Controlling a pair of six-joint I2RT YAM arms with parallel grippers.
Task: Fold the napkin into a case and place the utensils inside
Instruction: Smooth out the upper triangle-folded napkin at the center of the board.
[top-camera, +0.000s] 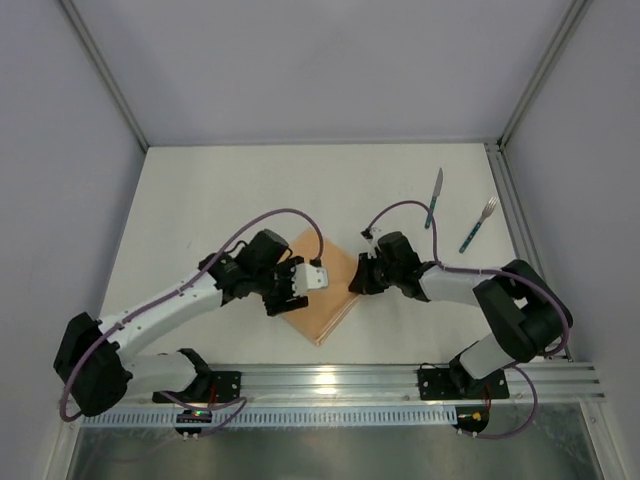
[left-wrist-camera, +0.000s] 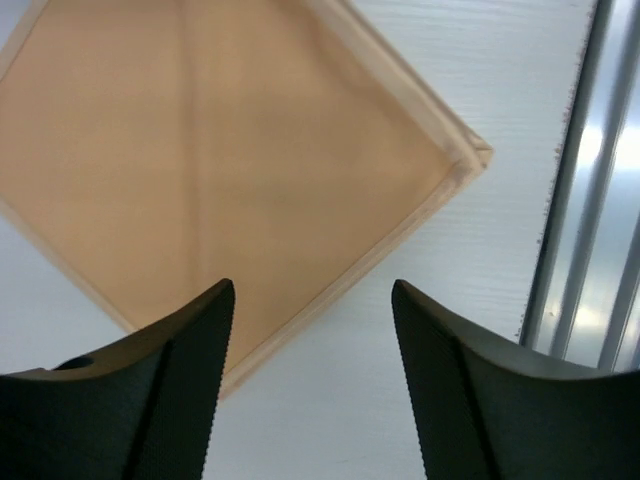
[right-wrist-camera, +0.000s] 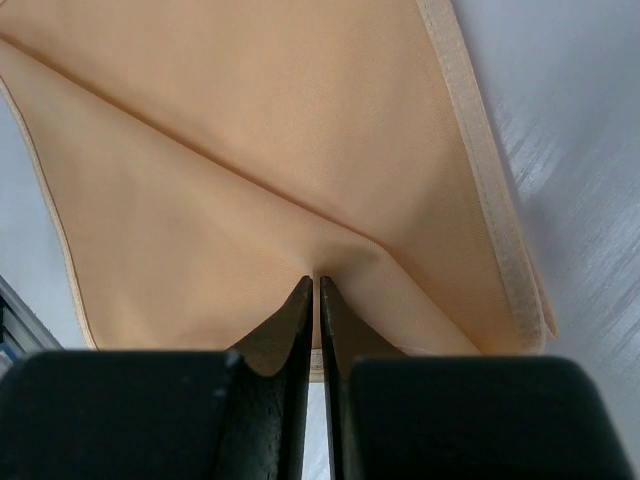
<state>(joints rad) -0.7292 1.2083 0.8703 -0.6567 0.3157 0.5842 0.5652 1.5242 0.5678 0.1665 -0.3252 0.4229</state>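
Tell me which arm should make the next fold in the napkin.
Left. The right gripper is shut on the napkin, and the cloth puckers at its tips. The left gripper hangs open above the cloth, gripping nothing.

There is one napkin (top-camera: 330, 305), and it lies between the two tools: one left tool (top-camera: 287, 290) and one right tool (top-camera: 356, 279). There are two utensils, both farther away than the right tool and on its right side: one knife (top-camera: 434, 205) and one fork (top-camera: 479, 225). There are two arms, one left arm (top-camera: 160, 310) and one right arm (top-camera: 500, 300). There is one table (top-camera: 200, 200).
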